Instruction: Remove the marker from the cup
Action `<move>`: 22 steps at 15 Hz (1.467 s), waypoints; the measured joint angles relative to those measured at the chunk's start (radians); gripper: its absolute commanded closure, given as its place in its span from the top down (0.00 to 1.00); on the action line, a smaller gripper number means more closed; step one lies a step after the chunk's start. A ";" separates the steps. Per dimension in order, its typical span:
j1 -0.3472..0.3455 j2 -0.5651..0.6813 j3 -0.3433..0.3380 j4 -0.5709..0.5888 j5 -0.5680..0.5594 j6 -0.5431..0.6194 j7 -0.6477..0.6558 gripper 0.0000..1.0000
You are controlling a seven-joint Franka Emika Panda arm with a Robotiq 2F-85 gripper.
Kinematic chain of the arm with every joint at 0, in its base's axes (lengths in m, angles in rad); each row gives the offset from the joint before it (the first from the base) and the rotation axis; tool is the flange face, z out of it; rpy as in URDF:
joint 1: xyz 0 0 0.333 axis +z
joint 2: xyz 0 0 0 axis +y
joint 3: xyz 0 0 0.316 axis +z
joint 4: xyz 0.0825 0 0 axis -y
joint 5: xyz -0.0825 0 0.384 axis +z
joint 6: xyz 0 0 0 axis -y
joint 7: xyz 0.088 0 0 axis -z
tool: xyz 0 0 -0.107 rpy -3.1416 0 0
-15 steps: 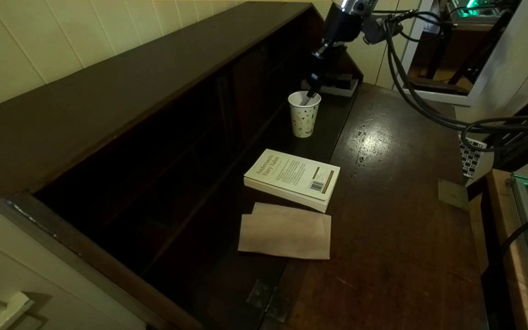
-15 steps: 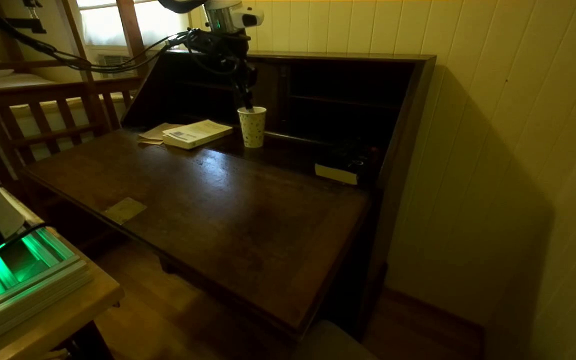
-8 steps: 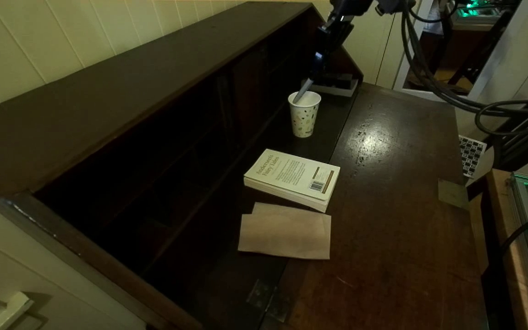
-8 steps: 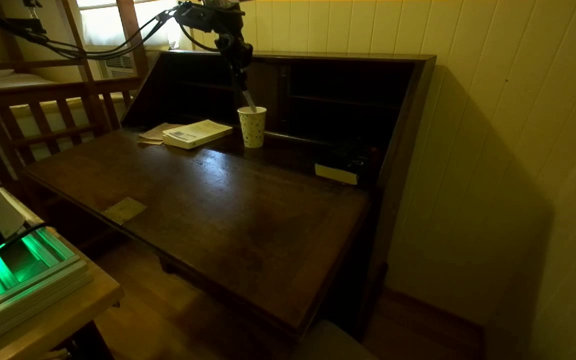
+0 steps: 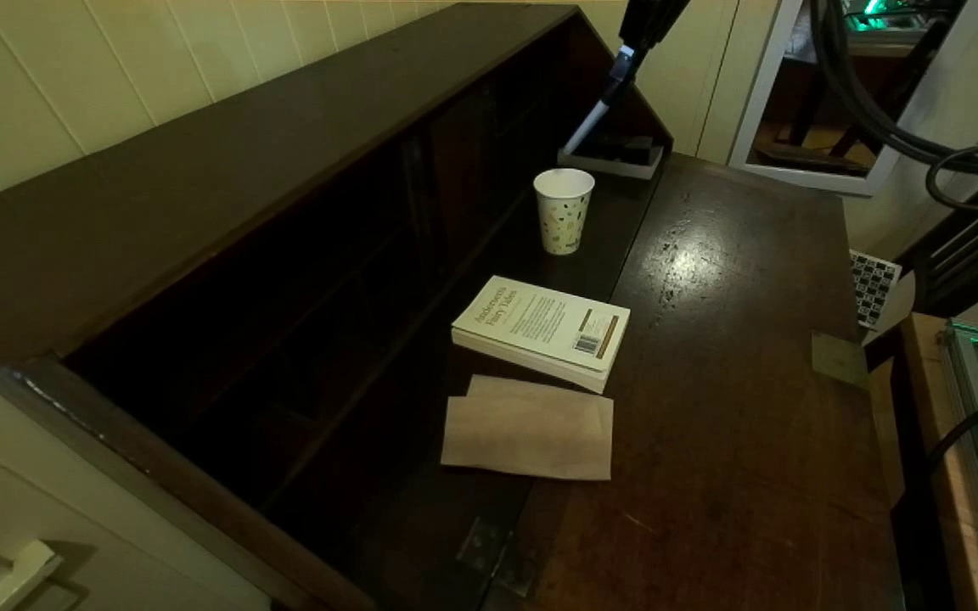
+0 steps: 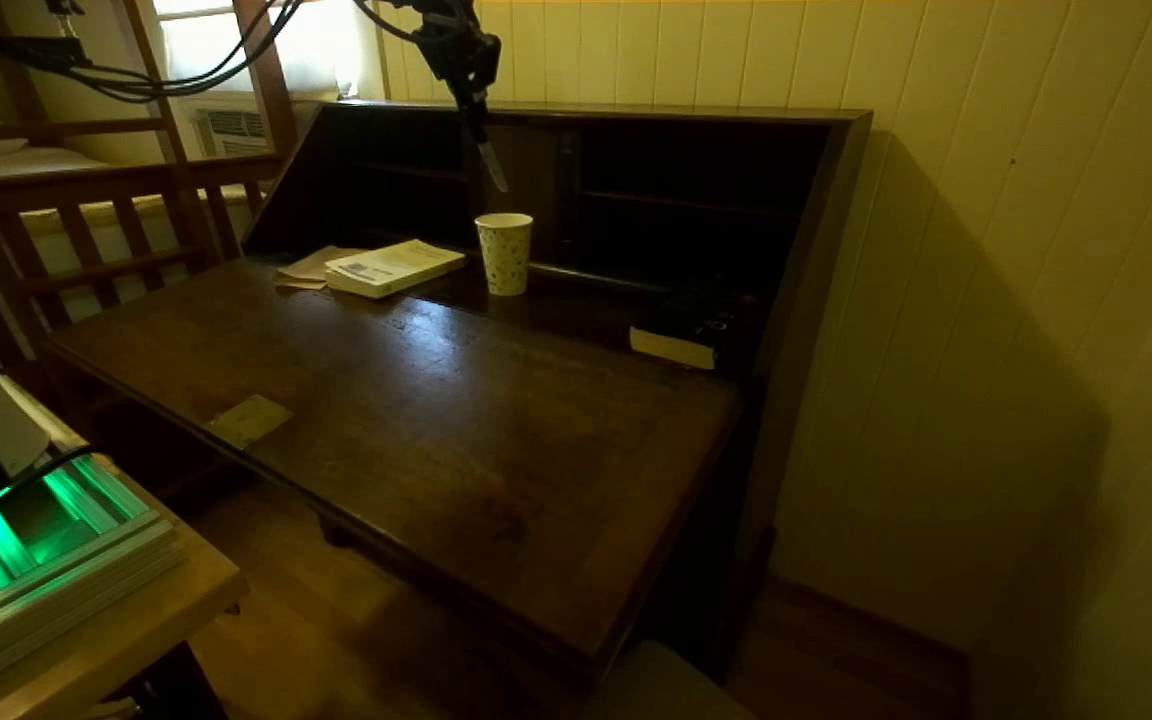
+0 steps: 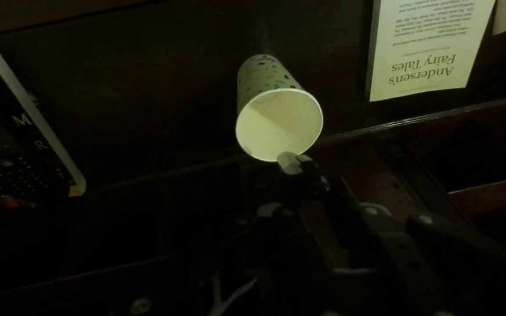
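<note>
In an exterior view, the marker is held by the gripper: its upper end is clamped, and its pale lower length is left bare, slanted downward. The cup is seen upright on the desk, and a gap is shown between its rim and the marker tip. Step in hand, as judged: end of the pull-out. The marker is out of the cup but not yet put down.

In an exterior view, with the cup between the white book and the dark book, the tip is seen above the cup's mouth, apart from it. If the grip were loosened here, a fall back into the cup would be risked. A sideways shift is therefore called for first, then lowering to the desk, then release. No resting place is named in the task; a spot beside the cup is judged suitable.

In the wrist view, only a short pale end of the marker is shown past the fingertips, overlapping the cup's rim in the line of sight. Contact is not inferred, given the gap in both exterior views. The grasp is poorly lit here, so how squarely the marker is seated cannot be told.
</note>
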 measured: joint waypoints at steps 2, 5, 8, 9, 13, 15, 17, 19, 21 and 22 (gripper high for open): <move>0.000 -0.030 -0.025 -0.017 -0.002 0.000 -0.075 0.06; 0.001 -0.063 -0.060 -0.044 -0.005 0.000 -0.215 0.06; 0.002 -0.079 -0.091 -0.066 -0.008 0.015 -0.362 0.06; 0.002 -0.079 -0.100 -0.074 -0.008 0.033 -0.405 0.06; 0.009 -0.068 -0.131 -0.114 0.005 0.167 -0.542 0.06; 0.026 -0.046 -0.147 -0.130 0.048 0.238 -0.602 0.06; 0.051 -0.014 -0.160 -0.134 0.132 0.292 -0.677 0.06; 0.080 0.023 -0.172 -0.132 0.258 0.331 -0.764 0.22; 0.098 0.058 -0.177 -0.123 0.358 0.350 -0.820 0.22; 0.100 0.068 -0.177 -0.117 0.373 0.352 -0.827 0.22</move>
